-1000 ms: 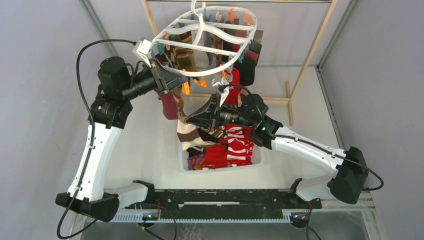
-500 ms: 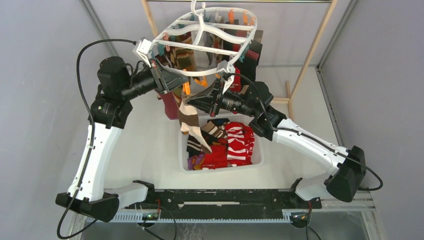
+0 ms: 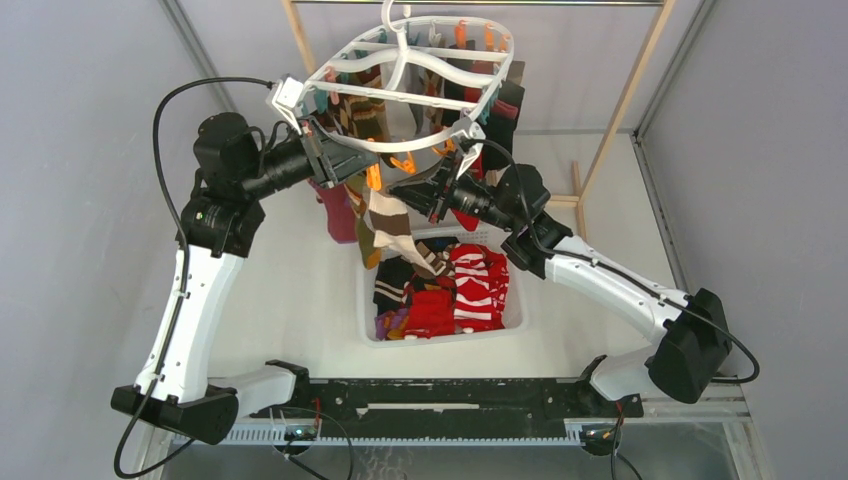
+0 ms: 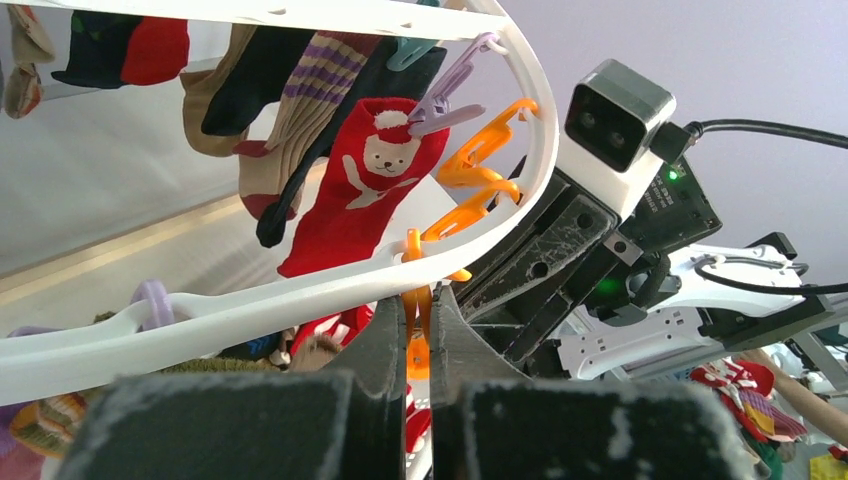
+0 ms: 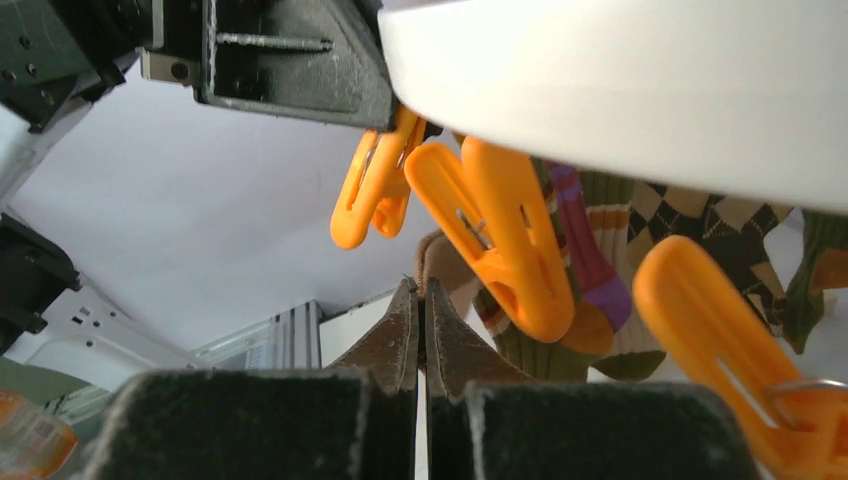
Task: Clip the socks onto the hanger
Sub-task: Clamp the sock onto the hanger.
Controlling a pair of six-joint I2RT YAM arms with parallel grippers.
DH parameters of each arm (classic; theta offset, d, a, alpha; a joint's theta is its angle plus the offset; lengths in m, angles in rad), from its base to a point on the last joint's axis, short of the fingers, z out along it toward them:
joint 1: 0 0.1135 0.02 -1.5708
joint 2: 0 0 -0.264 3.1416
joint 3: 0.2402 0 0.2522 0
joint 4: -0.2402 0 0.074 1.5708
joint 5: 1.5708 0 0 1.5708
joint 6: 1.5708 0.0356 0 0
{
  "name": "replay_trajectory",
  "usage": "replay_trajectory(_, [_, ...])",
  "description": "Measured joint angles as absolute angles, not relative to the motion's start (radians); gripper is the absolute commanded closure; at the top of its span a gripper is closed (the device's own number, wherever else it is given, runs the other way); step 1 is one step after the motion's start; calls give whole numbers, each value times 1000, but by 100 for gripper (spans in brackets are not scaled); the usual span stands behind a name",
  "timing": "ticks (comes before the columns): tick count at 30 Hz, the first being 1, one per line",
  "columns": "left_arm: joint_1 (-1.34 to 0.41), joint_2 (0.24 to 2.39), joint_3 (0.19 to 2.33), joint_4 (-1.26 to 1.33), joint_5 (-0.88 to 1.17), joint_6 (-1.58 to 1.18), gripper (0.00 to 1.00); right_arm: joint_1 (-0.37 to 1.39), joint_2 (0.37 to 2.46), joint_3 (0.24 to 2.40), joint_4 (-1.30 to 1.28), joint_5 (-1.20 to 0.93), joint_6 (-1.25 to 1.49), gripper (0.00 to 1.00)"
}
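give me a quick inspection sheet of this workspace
surface: white table, white basket standing on it
job's things: hanger carrying clipped socks; striped sock hanging from right gripper below its rim; other socks in the basket
clutter: nothing seen
grippers: left gripper shut on orange clip; right gripper shut on striped sock
cables: black cables looping off both arms
surroundings: wooden frame, grey walls

You're in a robotics lab cell, not a home — plain grey wall panels (image 3: 760,150) close in a white worktop (image 3: 290,290), with metal posts (image 3: 190,40) at the corners. The left arm (image 3: 190,300) and right arm (image 3: 610,290) sit bolted to a black base rail (image 3: 440,395), cables (image 3: 160,130) trailing loose — and a bare wooden frame (image 3: 630,90) stands at the back.
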State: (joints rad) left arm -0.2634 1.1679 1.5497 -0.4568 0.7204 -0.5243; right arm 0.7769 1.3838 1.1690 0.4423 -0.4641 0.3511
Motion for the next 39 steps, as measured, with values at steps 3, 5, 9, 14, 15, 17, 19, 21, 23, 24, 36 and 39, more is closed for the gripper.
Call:
replay_trajectory(3, [-263, 1168, 1550, -456, 724, -524, 98, 773, 1384, 1165, 472, -455, 372, 100])
replay_trajectory(5, [-263, 1167, 1550, -456, 730, -524, 98, 767, 1384, 1159, 501, -454, 394, 100])
replay_trajectory(9, [-263, 1164, 1550, -455, 738, -524, 98, 757, 1383, 1133, 552, -469, 439, 100])
replay_trajectory(14, [-263, 1164, 1550, -455, 738, -524, 98, 746, 1383, 1124, 575, -524, 483, 100])
replay_trajectory(15, [-263, 1164, 1550, -455, 739, -524, 98, 743, 1384, 1124, 584, -546, 497, 100])
replay_trajectory(17, [-263, 1164, 1550, -454, 741, -524, 98, 738, 1388, 1124, 611, -589, 523, 100])
replay_trajectory(19, [-263, 1164, 1550, -453, 742, -524, 98, 731, 1401, 1124, 654, -636, 558, 100])
replay_trajectory(21, [-263, 1164, 1550, -450, 745, -525, 98, 723, 1427, 1124, 712, -689, 606, 100])
replay_trajectory(23, [-263, 1164, 1550, -448, 744, -526, 98, 716, 1459, 1129, 768, -734, 641, 100])
replay_trajectory(24, [-262, 1164, 1550, -447, 744, -527, 98, 713, 1475, 1137, 790, -755, 660, 100])
replay_trajectory(36, [-260, 1166, 1550, -417, 763, -570, 98, 704, 1563, 1185, 1008, -857, 828, 100])
replay_trajectory(39, [-260, 1166, 1550, -404, 775, -579, 98, 703, 1563, 1172, 1049, -817, 850, 100])
